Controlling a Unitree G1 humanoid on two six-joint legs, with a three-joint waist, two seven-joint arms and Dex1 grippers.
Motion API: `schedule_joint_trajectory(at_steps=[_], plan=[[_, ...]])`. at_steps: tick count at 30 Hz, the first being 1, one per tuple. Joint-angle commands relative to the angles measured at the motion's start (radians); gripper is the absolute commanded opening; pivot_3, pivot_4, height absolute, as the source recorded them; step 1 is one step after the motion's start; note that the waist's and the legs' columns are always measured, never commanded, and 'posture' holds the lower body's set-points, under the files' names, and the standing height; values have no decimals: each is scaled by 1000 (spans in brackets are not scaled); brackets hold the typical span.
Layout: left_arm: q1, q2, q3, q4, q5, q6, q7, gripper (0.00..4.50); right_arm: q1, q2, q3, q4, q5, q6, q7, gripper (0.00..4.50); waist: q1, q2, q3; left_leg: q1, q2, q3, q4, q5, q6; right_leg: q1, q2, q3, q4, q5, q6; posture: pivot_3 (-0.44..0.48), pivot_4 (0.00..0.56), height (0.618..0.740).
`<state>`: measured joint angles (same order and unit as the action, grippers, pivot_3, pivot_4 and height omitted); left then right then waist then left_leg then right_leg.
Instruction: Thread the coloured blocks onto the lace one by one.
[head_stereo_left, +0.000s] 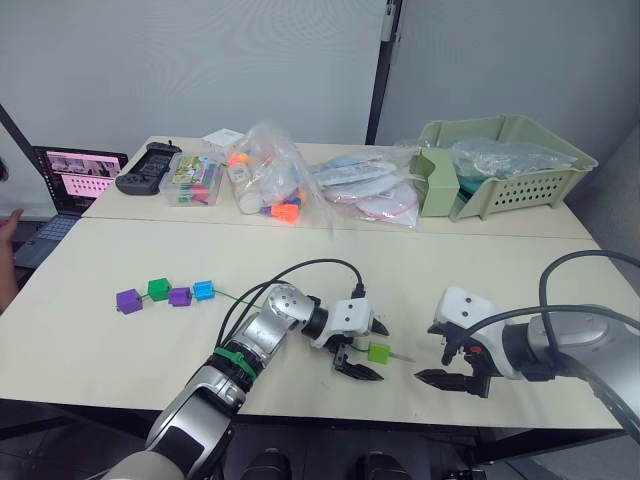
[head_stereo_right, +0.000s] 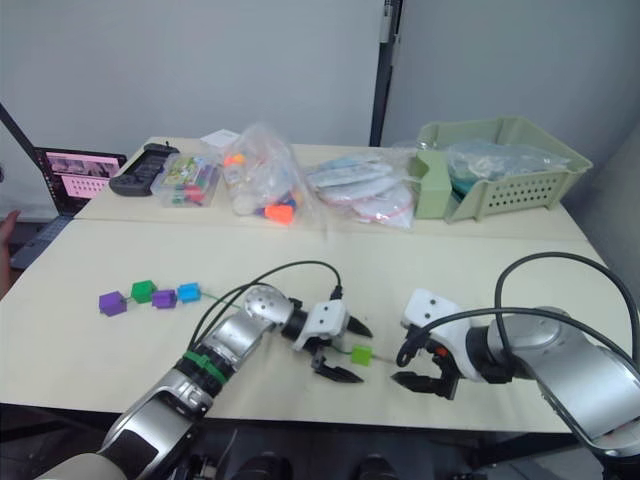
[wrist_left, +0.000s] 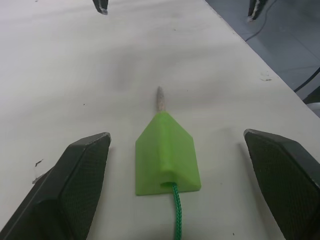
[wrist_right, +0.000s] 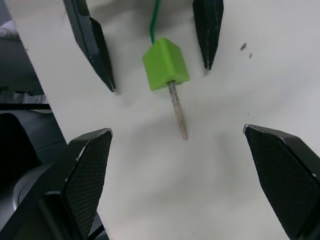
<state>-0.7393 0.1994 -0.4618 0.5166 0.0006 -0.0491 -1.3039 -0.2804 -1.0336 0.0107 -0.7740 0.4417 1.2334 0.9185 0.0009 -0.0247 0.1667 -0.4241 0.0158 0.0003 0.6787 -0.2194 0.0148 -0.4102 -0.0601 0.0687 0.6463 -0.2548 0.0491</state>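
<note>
Both my grippers are low over the table, fingers spread and empty: the left gripper (head_stereo_left: 362, 347) straddles the light green block (head_stereo_left: 379, 352), the right gripper (head_stereo_left: 438, 357) faces it. The lace (wrist_right: 156, 17) runs through that block, its grey tip (wrist_right: 178, 116) pointing toward my right gripper; four blocks (head_stereo_left: 165, 293) lie threaded well to my left.

A green basket (head_stereo_left: 520, 170), plastic bags (head_stereo_left: 300, 180) and a laptop (head_stereo_left: 70, 185) line the far table.

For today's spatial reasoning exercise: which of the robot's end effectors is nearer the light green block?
Left. The left end effector sits open around the light green block, one finger on each side. The right end effector, also open, faces it from beyond the lace's tip.
</note>
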Motion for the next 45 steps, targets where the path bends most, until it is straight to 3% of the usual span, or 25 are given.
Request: schedule_joint_trajectory(at_steps=[1,2,5,12,18,23,24,36,45], plan=[[-28,-3,-10,10,36,-7,32,4500,17,-16,-44,-36,21,5,-31,4441,0,0,0,0,0,0,0,0,0,0,0,0,0,0,0,0,150,737],[-30,-4,-9,16,41,-4,35,4500,26,-19,-46,-37,23,1,-38,4441,0,0,0,0,0,0,0,0,0,0,0,0,0,0,0,0,150,737],[-33,-7,-13,28,56,4,47,3785,48,-32,-45,-34,23,-18,-54,4500,2,0,0,0,0,0,0,0,0,1,0,0,0,0,0,0,150,737],[-22,-17,-22,26,65,30,56,1467,76,-33,10,0,0,-112,-69,4500,2,0,0,1,0,0,1,0,0,2,0,0,0,0,0,0,150,737],[-20,-8,-23,20,65,39,56,1346,18,33,209,151,-124,-296,-96,4500,-1,-1,0,2,0,0,1,0,0,4,0,0,0,0,1,0,150,737],[-18,4,-21,8,63,47,51,1346,-40,73,287,260,-190,-363,-93,4500,-4,0,0,2,0,0,1,0,0,3,0,0,0,0,1,0,150,737],[-17,5,-22,7,63,48,50,1346,-47,78,298,272,-200,-370,-89,3968,-4,0,0,2,0,0,1,0,0,3,0,0,0,0,1,0,150,737],[-24,11,-14,1,59,59,60,1346,-55,85,322,283,-217,-355,-61,15,-9,0,0,3,0,0,1,0,0,5,0,0,0,0,1,0,150,737],[-38,60,47,-70,-3,122,23,1346,-80,98,324,289,-218,-351,-57,0,-14,0,0,3,0,0,0,0,0,4,0,0,0,0,1,0,150,737]])
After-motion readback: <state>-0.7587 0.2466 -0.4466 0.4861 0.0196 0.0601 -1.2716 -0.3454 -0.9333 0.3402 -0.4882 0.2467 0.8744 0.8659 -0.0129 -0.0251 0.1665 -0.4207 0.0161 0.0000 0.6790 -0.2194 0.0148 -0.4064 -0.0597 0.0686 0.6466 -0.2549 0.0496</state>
